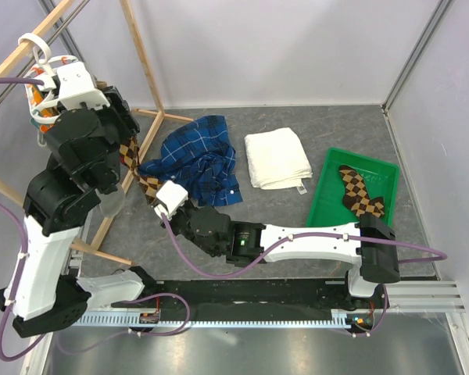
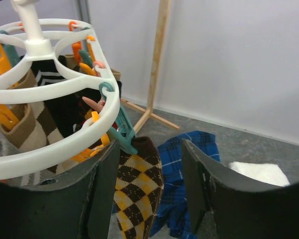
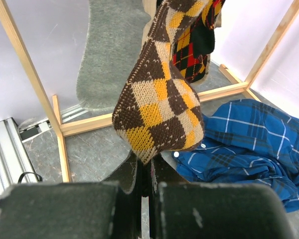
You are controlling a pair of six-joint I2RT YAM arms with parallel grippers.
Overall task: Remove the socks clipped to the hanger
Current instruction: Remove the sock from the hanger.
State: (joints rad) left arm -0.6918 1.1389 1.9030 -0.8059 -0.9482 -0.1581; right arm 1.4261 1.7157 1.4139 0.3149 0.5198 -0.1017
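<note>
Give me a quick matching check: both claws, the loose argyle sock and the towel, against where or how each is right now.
Things:
1. left claw
2. right claw
3. loose argyle sock
4. white towel

Place or state:
A. folded on the table, between the blue plaid shirt and the green tray
B. shut on the toe of the hanging argyle sock
C. lying in the green tray
D. open, at the rim of the hanger

Pairs: 1-D, 2-B, 3-C, 4-A

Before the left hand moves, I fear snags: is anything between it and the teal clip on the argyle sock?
Nothing visible does. The teal clip hangs from the hanger just ahead of the left hand's open fingers, pinching the sock.
</note>
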